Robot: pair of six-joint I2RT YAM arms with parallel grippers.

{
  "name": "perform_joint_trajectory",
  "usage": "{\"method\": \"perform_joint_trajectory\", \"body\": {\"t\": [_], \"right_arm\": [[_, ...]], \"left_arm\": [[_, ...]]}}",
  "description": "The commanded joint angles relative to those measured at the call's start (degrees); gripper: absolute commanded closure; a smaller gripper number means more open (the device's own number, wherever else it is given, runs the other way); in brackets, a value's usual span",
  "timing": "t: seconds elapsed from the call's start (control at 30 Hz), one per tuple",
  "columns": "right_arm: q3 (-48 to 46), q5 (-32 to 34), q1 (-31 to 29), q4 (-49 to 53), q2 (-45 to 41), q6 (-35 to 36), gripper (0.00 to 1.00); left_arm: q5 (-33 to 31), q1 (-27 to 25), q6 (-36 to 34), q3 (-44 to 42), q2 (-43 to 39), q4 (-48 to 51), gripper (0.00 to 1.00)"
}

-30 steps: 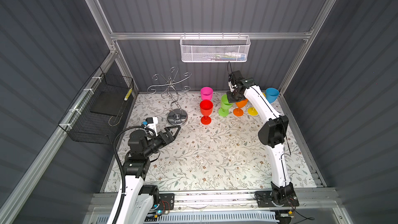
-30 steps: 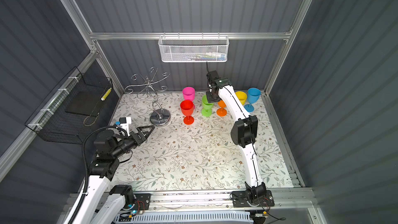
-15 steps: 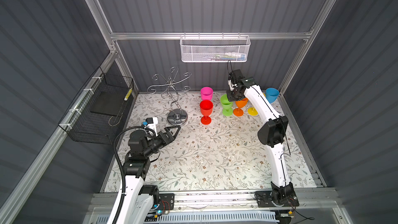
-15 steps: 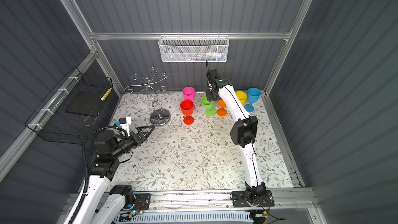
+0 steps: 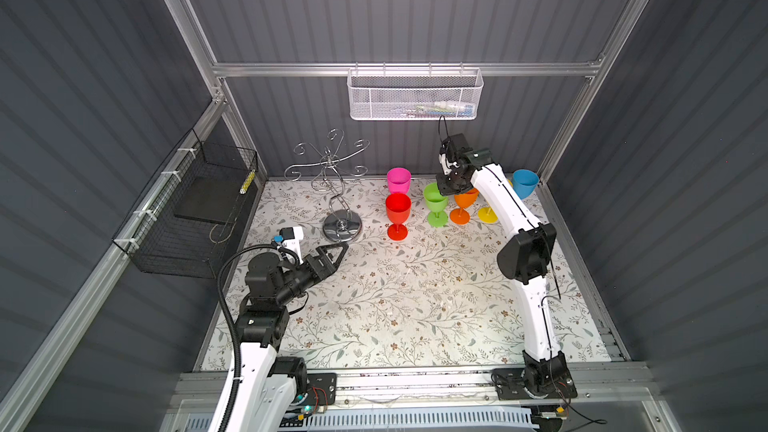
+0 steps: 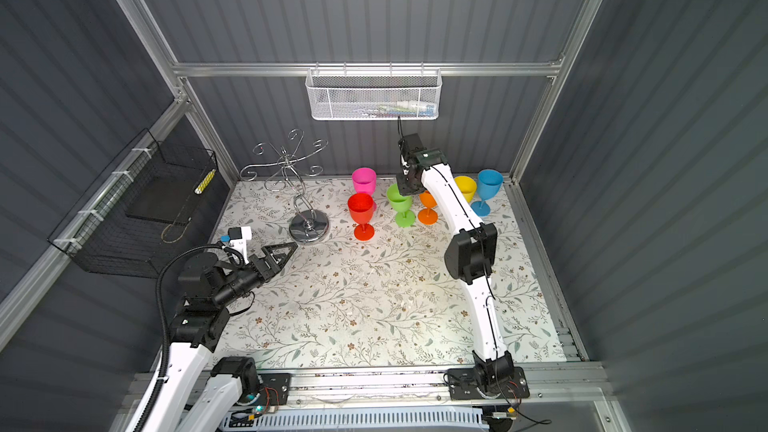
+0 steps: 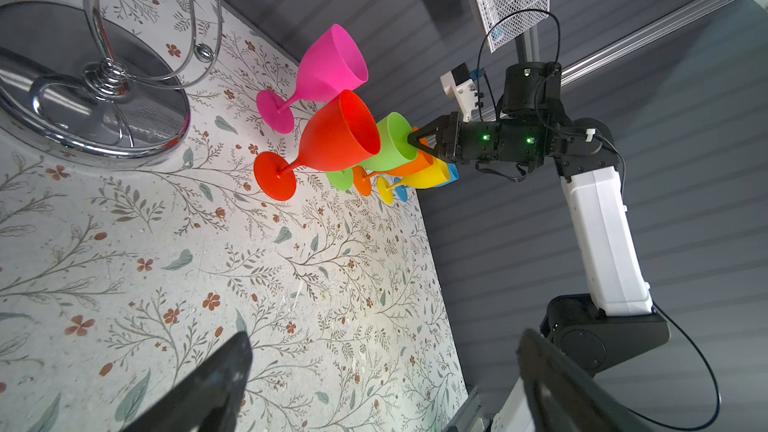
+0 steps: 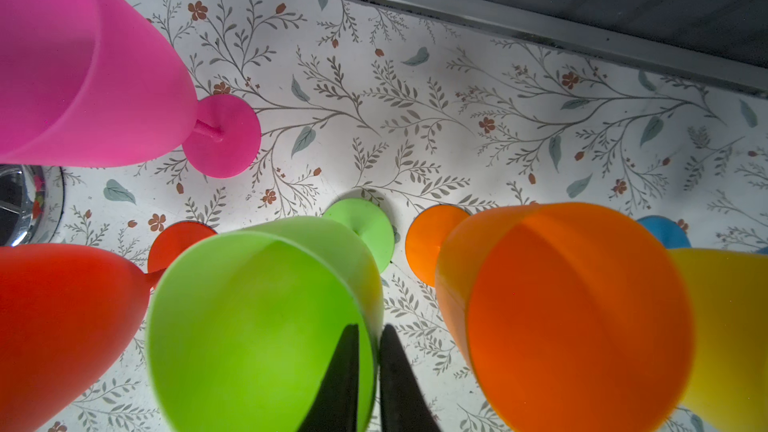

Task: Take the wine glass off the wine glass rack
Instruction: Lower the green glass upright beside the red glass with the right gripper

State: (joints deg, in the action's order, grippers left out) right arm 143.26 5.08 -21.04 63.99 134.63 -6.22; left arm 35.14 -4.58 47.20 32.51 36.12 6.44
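Right wrist view: the right pincer [image 8: 370, 328] straddles the rim of the green wine glass [image 8: 257, 326], with one finger inside the bowl and one outside. The jaws are only a sliver apart, and I cannot tell whether they still pinch the wall or merely flank it. Compared with a second ago, the green glass has shifted a touch. It now tilts slightly with its foot not yet flat on the table [image 5: 415, 292], and the jaws look to have eased slightly. The red wine glass [image 5: 397, 207] is just to one side of this pincer and the orange wine glass [image 5: 464, 201] just to the other. The pink wine glass [image 5: 398, 180] stands behind the red one, while the yellow wine glass [image 5: 487, 214] and blue wine glass [image 5: 524, 182] are beyond the orange one. The wine glass rack [image 5: 341, 225] stands well off to the pincer's left, past the red glass, and all its curled arms are bare. The left pincer [image 5: 341, 251] has not moved. It hovers just in front of the rack's base, fully spread and holding nothing. With no glass hanging, the task looks essentially done. What remains is probably setting the glass down flat, letting go and lifting straight up so the finger inside the bowl does not tip the glass into its neighbours. No brand or writing is legible. Items in the white mesh basket [image 5: 415, 95] on the back wall and in the black wire basket [image 5: 187, 222] are too small to read.
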Motion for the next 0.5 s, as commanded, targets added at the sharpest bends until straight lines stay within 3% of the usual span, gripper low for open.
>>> {"method": "perform_joint_trajectory", "body": {"t": [0.0, 0.2, 0.47], "right_arm": [[1.06, -0.95, 0.21, -0.42, 1.30, -1.15, 0.89], [0.88, -2.36, 0.47, -1.44, 1.35, -2.56, 0.94], [0.62, -1.94, 0.71, -1.59, 1.16, -2.58, 0.94]], "left_arm": [[0.82, -0.25, 0.52, 0.23, -0.79, 0.68, 0.00], [0.81, -0.25, 0.61, 0.44, -0.91, 1.02, 0.00], [0.91, -0.25, 0.79, 0.34, -0.87, 0.79, 0.00]]}}
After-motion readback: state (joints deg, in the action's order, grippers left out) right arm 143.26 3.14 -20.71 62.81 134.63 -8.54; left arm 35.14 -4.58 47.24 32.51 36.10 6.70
